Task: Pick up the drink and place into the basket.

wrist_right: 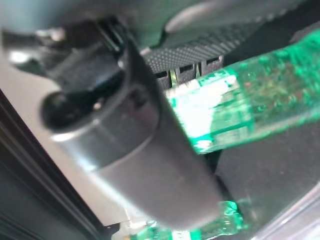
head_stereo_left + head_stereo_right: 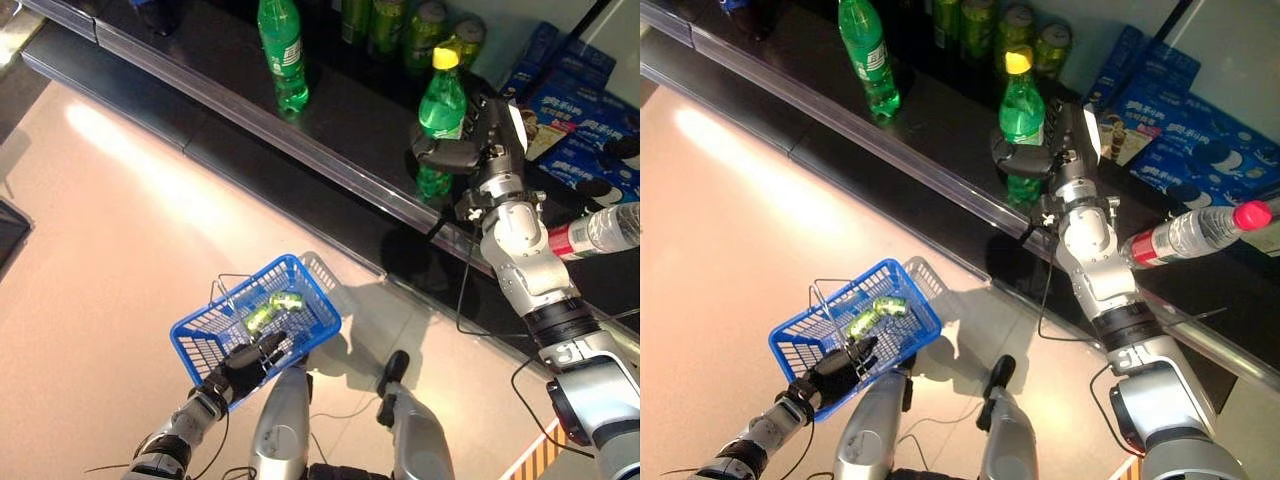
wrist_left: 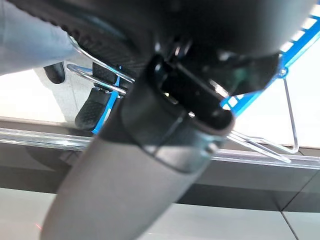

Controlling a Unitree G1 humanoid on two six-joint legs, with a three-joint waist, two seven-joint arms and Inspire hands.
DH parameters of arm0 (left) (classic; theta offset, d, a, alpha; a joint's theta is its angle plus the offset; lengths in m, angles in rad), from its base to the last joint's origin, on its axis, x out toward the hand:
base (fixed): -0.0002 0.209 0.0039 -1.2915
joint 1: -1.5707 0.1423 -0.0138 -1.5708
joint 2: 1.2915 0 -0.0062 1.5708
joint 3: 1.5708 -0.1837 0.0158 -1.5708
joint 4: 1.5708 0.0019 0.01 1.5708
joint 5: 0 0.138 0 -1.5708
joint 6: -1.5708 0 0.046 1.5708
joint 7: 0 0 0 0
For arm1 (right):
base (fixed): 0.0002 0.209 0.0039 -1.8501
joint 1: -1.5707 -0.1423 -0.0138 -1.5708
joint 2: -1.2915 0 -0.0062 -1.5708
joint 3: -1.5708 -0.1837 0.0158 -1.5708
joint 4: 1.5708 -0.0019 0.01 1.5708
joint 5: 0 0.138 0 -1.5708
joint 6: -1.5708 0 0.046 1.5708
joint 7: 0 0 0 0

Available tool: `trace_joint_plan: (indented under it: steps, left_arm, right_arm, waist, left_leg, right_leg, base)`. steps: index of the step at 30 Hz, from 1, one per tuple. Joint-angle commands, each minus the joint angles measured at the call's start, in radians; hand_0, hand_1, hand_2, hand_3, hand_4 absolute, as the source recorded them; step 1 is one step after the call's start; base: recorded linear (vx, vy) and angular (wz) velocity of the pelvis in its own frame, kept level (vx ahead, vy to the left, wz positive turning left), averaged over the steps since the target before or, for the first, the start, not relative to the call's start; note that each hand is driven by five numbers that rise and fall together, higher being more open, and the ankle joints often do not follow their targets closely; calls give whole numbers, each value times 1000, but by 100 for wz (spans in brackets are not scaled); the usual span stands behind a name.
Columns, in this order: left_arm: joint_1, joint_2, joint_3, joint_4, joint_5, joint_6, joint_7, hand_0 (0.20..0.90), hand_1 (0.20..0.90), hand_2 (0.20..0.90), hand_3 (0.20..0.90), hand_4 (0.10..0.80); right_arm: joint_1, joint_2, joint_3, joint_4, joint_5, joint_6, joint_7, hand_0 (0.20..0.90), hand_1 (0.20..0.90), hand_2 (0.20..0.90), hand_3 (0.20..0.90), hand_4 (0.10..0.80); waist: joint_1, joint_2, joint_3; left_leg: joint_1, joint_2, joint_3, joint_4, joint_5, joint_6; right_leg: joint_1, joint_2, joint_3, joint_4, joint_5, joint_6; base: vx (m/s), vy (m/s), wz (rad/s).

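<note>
a: near first. what's the left hand doing?

b: low, at the near edge of the blue basket, fingers curled round its wire handle. it hangs the basket over the floor, i'd say so it is ready to take the drink.

a: anything in it?

b: two small green drinks lying on the bottom. room left beside them, looks like.

a: further out?

b: the right hand is up at the dark shelf, fingers and thumb still open round the lower body of a green bottle with a yellow cap. wrist view shows the green plastic close to the hand.

a: bottle upright?

b: upright, foot at the shelf. can't tell if it is touching or just off.

a: so the drink is where?

b: at the shelf, between the right hand's open fingers, well apart from the basket.

a: other stuff?

b: a second green bottle standing further left on the shelf, cans at the back, blue boxes to the right, a clear bottle with a red label lying by the forearm.

a: stage?

b: grasp about to be made, my guess. carrying and placing not done. risk: clipping the shelf lip on the way out.
</note>
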Motion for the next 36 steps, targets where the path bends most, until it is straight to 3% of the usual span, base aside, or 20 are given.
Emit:
trace_joint_plan:
  steps: [1,19,28,36]
  left_arm:
    - [78,13,-86,-91,1,-3,-96,300,300,300,200,100]
    - [87,1,-79,-108,-15,-28,-96,300,300,300,200,100]
    - [147,-31,-25,-126,-23,-59,-100,300,300,300,200,100]
    - [168,-69,56,-181,-64,-68,-41,300,300,300,200,100]
  right_arm:
    - [-141,-12,-3,-51,8,-79,-4,300,300,300,200,100]
    - [-122,-15,-4,-90,-87,-100,-24,300,300,300,200,100]
    - [10,-25,-23,-189,-183,-125,-38,300,300,300,200,100]
    - [216,14,-58,-321,-185,-142,-16,300,300,300,200,100]
  waist:
    - [-1,-1,-80]
    - [-17,1,-79]
    - [-17,-19,-187]
    - [-27,-46,-372]
  left_leg:
    - [-123,16,-11,97,28,-14]
    - [-72,11,12,30,37,-4]
    - [67,0,51,-166,84,-8]
    - [226,0,57,-317,107,-5]
  right_leg:
    - [47,-60,-2,29,-64,11]
    - [27,-57,7,20,-49,14]
    - [111,-44,-17,-89,-10,41]
    - [209,-16,-30,-141,-5,49]
  base:
    - [0,0,0]
    - [-8,0,0]
    - [0,-1,1]
    - [84,0,5]
